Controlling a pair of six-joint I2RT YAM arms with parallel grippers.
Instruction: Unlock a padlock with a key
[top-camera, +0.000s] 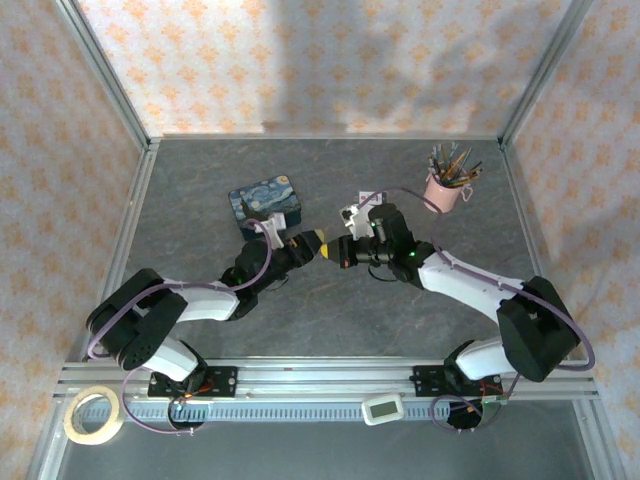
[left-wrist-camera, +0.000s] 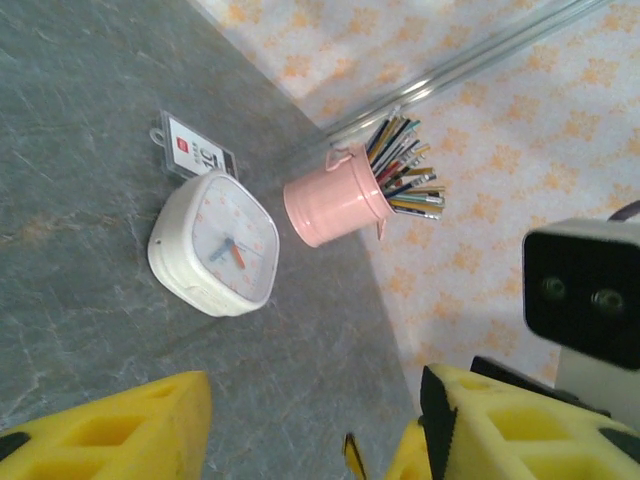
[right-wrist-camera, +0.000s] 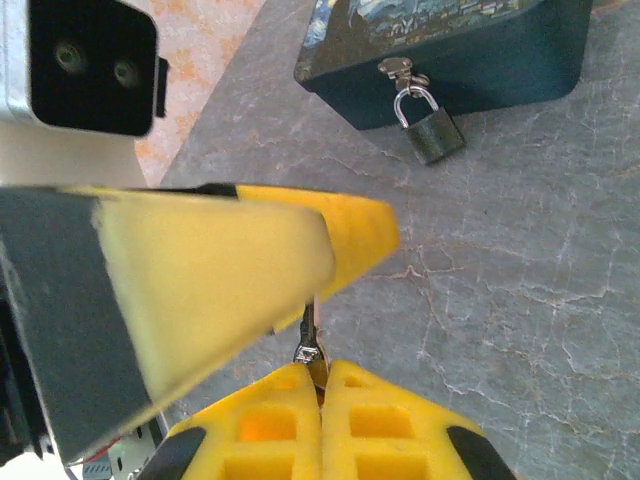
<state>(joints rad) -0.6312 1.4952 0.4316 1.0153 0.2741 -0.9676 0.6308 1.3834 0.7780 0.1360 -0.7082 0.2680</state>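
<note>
The tiny pale silvery metal key (right-wrist-camera: 309, 342) is pinched between the closed yellow pads of the right gripper (right-wrist-camera: 320, 372). Its slim end pokes up out of the seam, above the grey stone-patterned table (right-wrist-camera: 520, 300). One broad yellow finger (right-wrist-camera: 230, 270) of the left gripper (top-camera: 318, 243) sits close against the key; whether it touches cannot be told. In the left wrist view that gripper's jaws stand apart, partway open, with nothing clamped between them.

The tiny dark grey metal padlock (right-wrist-camera: 434, 133) hangs by its thin silvery shackle, closed through the hasp on the front wall of the dark blue painted tin (right-wrist-camera: 480, 70). Its body lies against the table, well apart from the key.

From above, the two grippers meet tip to tip at mid-table, just in front of the tin. Farther off lies a rounded white plastic clock (left-wrist-camera: 213, 245), with a small white-and-black card (left-wrist-camera: 195, 155) just beside it. A pink metal cup (left-wrist-camera: 335, 210) full of coloured pencils (left-wrist-camera: 405, 170) stands near both.
</note>
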